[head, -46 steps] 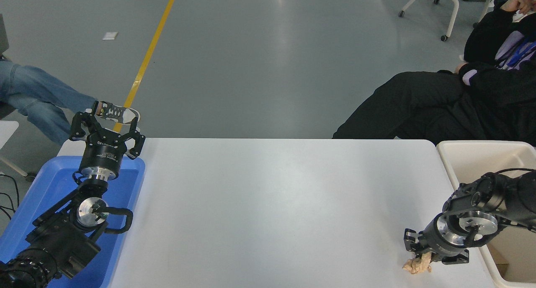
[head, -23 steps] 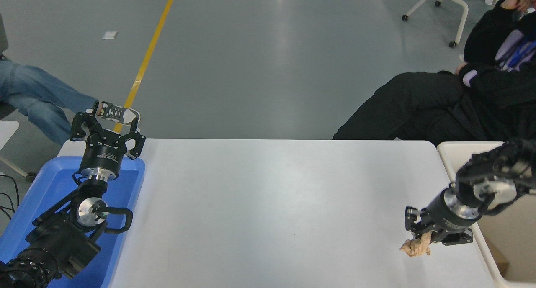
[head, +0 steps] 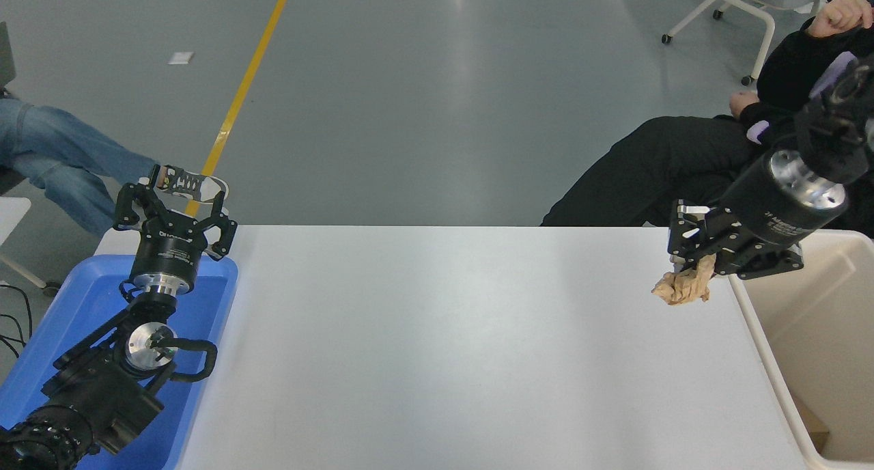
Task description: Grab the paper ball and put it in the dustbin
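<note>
My right gripper (head: 707, 259) is shut on the tan, crumpled paper ball (head: 683, 285) and holds it raised above the white table's right part. The ball hangs just left of the rim of the cream-white dustbin (head: 771, 361), which stands at the table's right edge. My left gripper (head: 174, 210) is open and empty, parked at the lower left above the blue tray.
A shallow blue tray (head: 41, 361) lies at the table's left edge under my left arm. A person in black (head: 689, 169) sits beyond the far right corner. Another person's jeans leg and shoe (head: 61, 162) show at the far left. The white table (head: 444, 347) spreads between.
My right gripper has lifted the paper ball off the table's front right and carried it up and away from me, beside the dustbin's rim. The left arm has not moved.
</note>
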{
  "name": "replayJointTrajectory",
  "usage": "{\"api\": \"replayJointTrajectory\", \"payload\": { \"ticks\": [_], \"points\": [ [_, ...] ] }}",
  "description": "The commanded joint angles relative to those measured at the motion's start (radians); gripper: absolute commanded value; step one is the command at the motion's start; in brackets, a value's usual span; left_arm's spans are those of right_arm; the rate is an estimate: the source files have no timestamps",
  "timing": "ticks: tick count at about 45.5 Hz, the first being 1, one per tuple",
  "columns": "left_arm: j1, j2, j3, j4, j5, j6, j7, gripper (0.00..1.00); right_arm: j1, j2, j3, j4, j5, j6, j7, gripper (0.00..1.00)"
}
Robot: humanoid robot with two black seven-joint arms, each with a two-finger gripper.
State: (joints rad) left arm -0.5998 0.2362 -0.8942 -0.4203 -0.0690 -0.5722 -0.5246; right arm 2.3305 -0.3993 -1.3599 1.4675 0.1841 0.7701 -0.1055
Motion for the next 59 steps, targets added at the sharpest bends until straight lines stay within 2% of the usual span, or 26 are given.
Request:
{"api": "replayJointTrajectory", "payload": {
  "ticks": [1, 28, 36, 47, 59],
  "points": [
    [0.000, 0.000, 0.000, 0.000, 0.000, -0.001, 0.000, 0.99, 0.125, 0.002, -0.028, 0.033, 0.012, 0.015, 0.001, 0.00],
    [0.000, 0.000, 0.000, 0.000, 0.000, 0.000, 0.000, 0.99, 0.119, -0.007, -0.140, -0.032, 0.035, 0.015, 0.001, 0.00],
    [0.000, 0.000, 0.001, 0.000, 0.000, 0.000, 0.000, 0.99, 0.050, -0.067, -0.232, -0.093, 0.035, 0.015, 0.000, 0.00],
    [0.000, 0.000, 0.001, 0.000, 0.000, 0.000, -0.002, 0.99, -0.180, -0.200, -0.216, -0.232, 0.035, -0.181, 0.000, 0.00],
    [0.000, 0.000, 0.001, 0.000, 0.000, 0.000, -0.002, 0.99, -0.495, -0.332, -0.130, -0.367, 0.081, -0.561, 0.000, 0.00]
  ]
}}
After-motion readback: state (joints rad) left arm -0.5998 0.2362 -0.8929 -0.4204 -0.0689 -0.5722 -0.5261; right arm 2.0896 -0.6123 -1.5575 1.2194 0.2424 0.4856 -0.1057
